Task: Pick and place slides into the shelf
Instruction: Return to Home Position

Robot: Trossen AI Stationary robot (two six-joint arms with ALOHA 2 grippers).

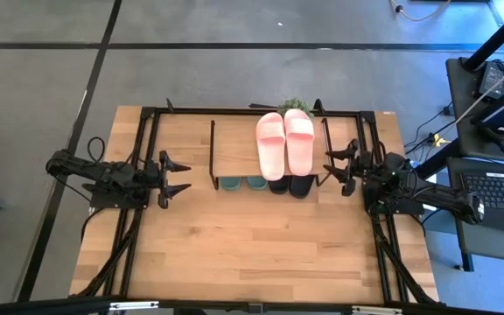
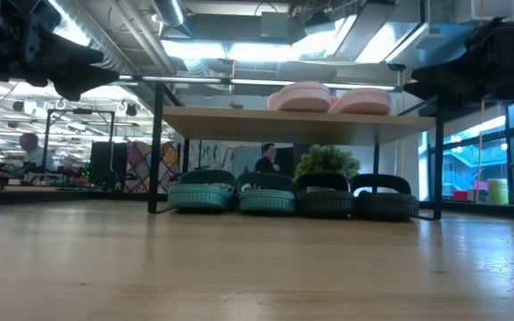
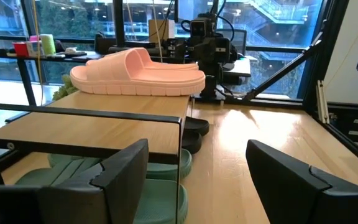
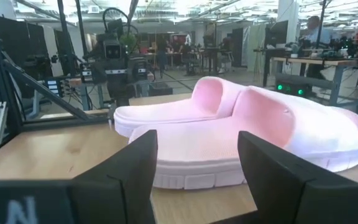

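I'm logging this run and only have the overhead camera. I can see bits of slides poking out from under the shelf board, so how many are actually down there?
Observer: Four. The low view shows two green slides and two black slides in one row on the table under the shelf.
Operator: Are the arms down at table level?
Observer: No. In the low view both arms hang at about the height of the top board, above the table. The left gripper and right gripper sit on either side of the shelf, and the wrist views show the jaws open and empty.
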